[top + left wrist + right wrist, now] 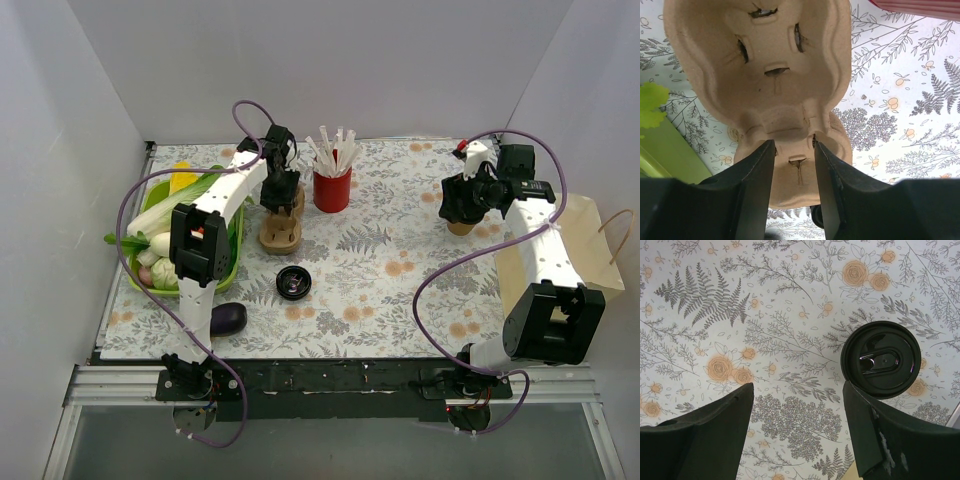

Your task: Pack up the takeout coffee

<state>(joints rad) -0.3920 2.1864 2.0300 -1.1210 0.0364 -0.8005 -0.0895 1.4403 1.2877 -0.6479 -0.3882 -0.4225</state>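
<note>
Hovering above the lidded coffee cup point(881, 359) at the tabletop's point(790, 315) far right, the right gripper point(797, 390) stood wide, the cup off to one side of its gap. Thin paper walls probably light and crushable, so take it mid-body, gently. Left gripper point(793, 142) narrow astride the carrier point(760, 60); grip unclear.

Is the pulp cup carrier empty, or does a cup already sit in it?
Empty. In the left wrist view both pockets of the cup carrier show bare pulp; the takeout coffee stands apart.
</note>
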